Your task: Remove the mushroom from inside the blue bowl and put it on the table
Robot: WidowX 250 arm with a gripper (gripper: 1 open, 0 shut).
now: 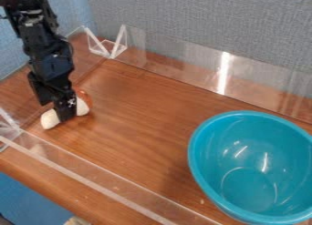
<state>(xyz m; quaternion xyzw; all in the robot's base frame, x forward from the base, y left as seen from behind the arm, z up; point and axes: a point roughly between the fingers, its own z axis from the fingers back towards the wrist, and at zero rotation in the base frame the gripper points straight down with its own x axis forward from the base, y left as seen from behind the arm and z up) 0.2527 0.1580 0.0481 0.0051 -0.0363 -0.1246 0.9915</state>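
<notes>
Gripper (pixel 58 105): pointing down near the table's left edge, fingers standing apart, straddling the mushroom without clamping it.
Mushroom (pixel 64 113): lying on the table (pixel 146 119) by the left edge, cream stem toward the acrylic wall, reddish cap toward the middle.
Blue bowl (pixel 254 167): sitting empty at the table's front right corner, well apart from the mushroom.

We see the small mushroom (pixel 57 113), cream stem and reddish-brown cap, lying on its side on the brown wood-grain worktop (pixel 134 119) directly under the tool (pixel 58 105), while the glossy teal blue bowl (pixel 254 167) sits upright and empty, well apart from the tool.
</notes>
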